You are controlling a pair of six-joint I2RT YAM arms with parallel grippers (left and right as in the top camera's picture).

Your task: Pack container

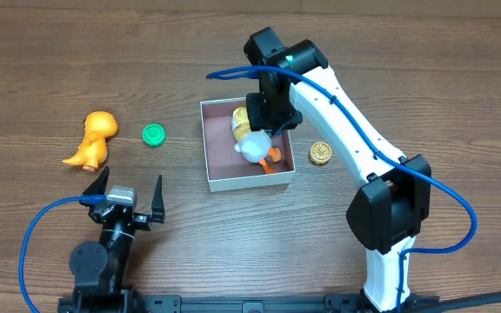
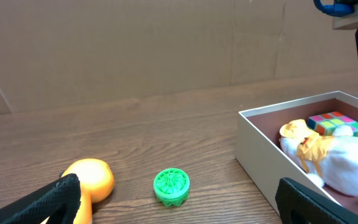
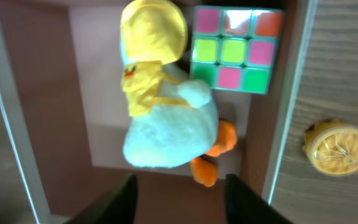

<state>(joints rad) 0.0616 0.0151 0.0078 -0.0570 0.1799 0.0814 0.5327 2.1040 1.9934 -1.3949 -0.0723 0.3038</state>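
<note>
The container (image 1: 218, 178) is a square white box with a pinkish-brown floor at the table's middle. It also shows in the left wrist view (image 2: 253, 149) and the right wrist view (image 3: 8, 118). Inside lie a white plush duck (image 1: 255, 145) with yellow head and orange feet (image 3: 166, 134) and a colour cube (image 3: 234, 48). My right gripper (image 1: 272, 111) is half open, closing and empty above the box over the duck (image 3: 180, 196). My left gripper (image 1: 122, 193) is open and empty near the front left; a green round cap (image 2: 171, 186) lies beyond its fingers.
An orange dinosaur toy (image 1: 92, 139) and the green cap (image 1: 153, 135) lie left of the box. A yellow round cap (image 1: 321, 154) lies just right of the box; it also shows in the right wrist view (image 3: 337, 147). The orange toy (image 2: 92, 183) sits by my left finger.
</note>
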